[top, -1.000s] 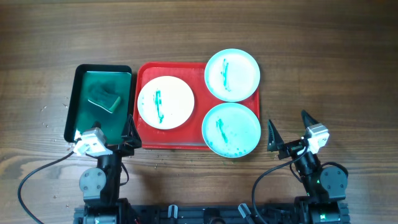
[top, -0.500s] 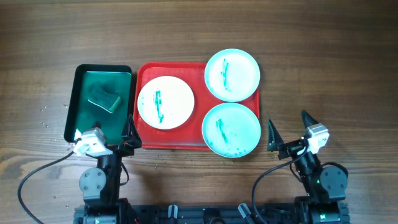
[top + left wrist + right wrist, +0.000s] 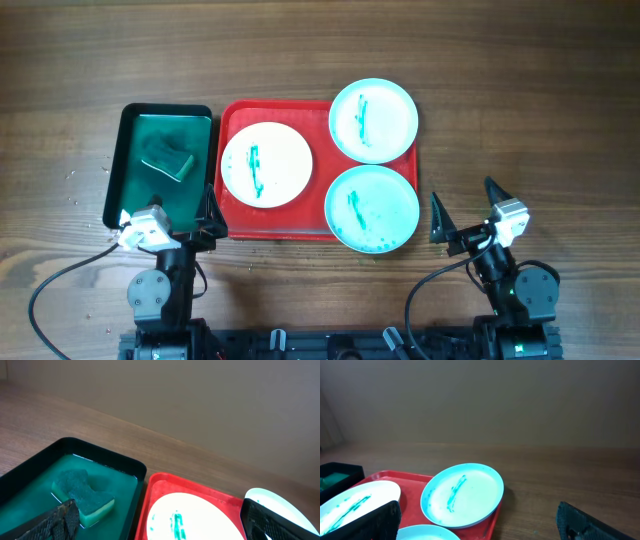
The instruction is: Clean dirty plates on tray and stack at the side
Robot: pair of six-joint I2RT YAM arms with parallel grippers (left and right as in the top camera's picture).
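The red tray [image 3: 233, 112] holds three dirty plates. The white plate [image 3: 266, 164] with a green streak lies at its left. One mint-blue plate [image 3: 373, 120] sits at the top right, overhanging the rim. The other mint-blue plate [image 3: 371, 208] sits at the bottom right with green specks. My left gripper [image 3: 167, 215] is open and empty at the near edge, below the green tray. My right gripper [image 3: 467, 208] is open and empty, right of the red tray. The white plate [image 3: 195, 520] shows in the left wrist view, and the far mint plate [image 3: 462, 494] in the right wrist view.
A dark green tray [image 3: 125, 160] left of the red tray holds liquid and a green sponge [image 3: 168, 158]; both show in the left wrist view, the tray [image 3: 90, 448] and the sponge [image 3: 82, 495]. Bare wooden table [image 3: 520, 120] lies right of the red tray.
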